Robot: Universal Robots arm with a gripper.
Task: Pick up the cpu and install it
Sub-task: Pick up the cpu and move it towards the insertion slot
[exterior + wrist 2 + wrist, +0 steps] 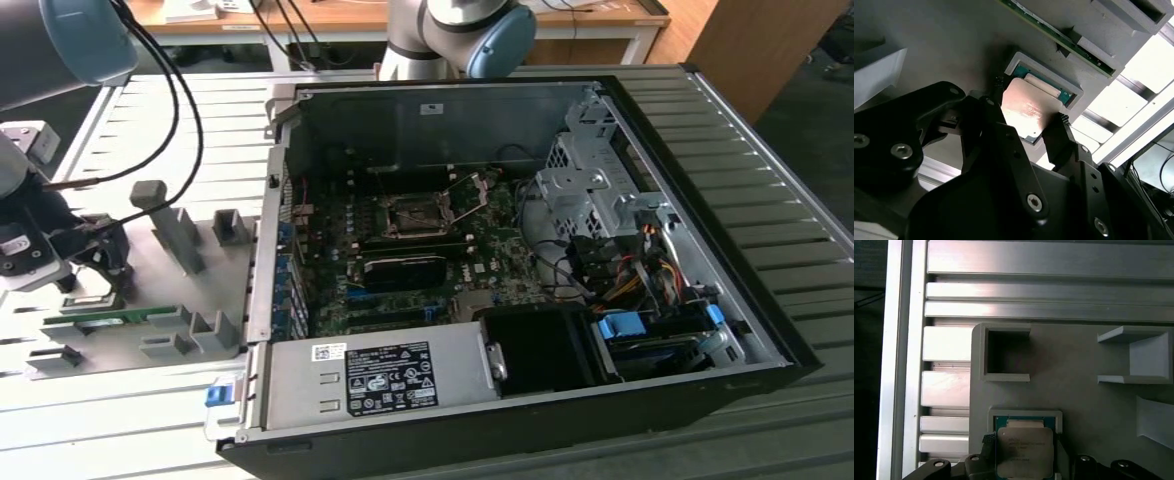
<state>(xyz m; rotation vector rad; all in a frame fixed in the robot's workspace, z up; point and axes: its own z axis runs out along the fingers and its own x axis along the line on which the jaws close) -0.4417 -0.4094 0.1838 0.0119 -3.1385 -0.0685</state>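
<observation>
**Fingers open around cpu, chip still in its holder**

Second wrist view: gripper (1030, 105) is down over the cpu (1026, 117). The black fingers (1004, 130) straddle it, one tip beside each of two opposite edges. The gap is a little wider than the chip. The silver top shows between them with a thin green rim around it.

First wrist view: same pose, gripper (1023, 440) over cpu (1024, 450). The chip lies flat inside its grey square holder (1024, 413), not lifted. The holder sits close to one edge of the grey fixture plate (1079, 390). An empty square pocket (1006, 352) is just beside it along that edge.

Exterior view: gripper (104, 268) is low over the plate (174, 290), which lies near the desk (747, 150) edge at the exterior view's left. A green memory stick (114, 318) lies on the plate near the gripper.

Further off, mid-desk, an open computer case (787, 340) lies on its side. The motherboard socket (407, 215) inside is bare, with its lever raised. The arm's base (441, 30) stands at the far edge of the desk.
</observation>
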